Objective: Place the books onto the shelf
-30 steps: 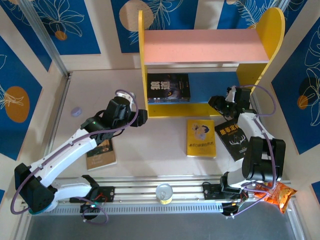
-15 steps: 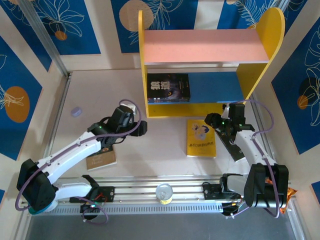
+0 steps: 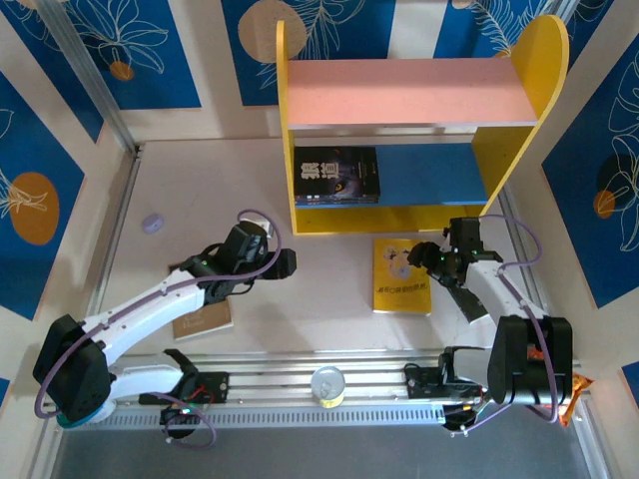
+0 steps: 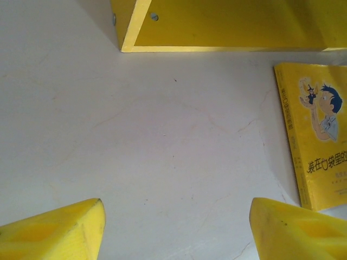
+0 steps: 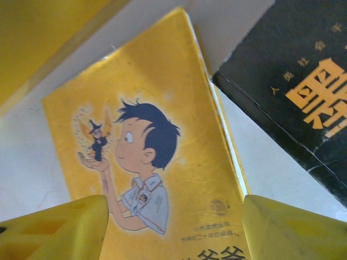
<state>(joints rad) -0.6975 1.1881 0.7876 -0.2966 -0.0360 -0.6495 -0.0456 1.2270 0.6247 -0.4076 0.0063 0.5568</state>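
1. Top view: the two-tier wooden shelf with yellow side panels stands far centre between blue patterned walls. A stack of black paperbacks lies on its lower tier, and a yellow cartoon paperback lies on the pale table.
2. Left wrist: the left gripper has its jaws spread over bare table.
3. Right wrist: the right gripper has its jaws spread above the yellow cartoon paperback, with a black orange-lettered paperback just beside it on the right.

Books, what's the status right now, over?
Left gripper open, holding nothing. Right gripper open over yellow book. Stack of black books on shelf, rest on table. Path looks clear.
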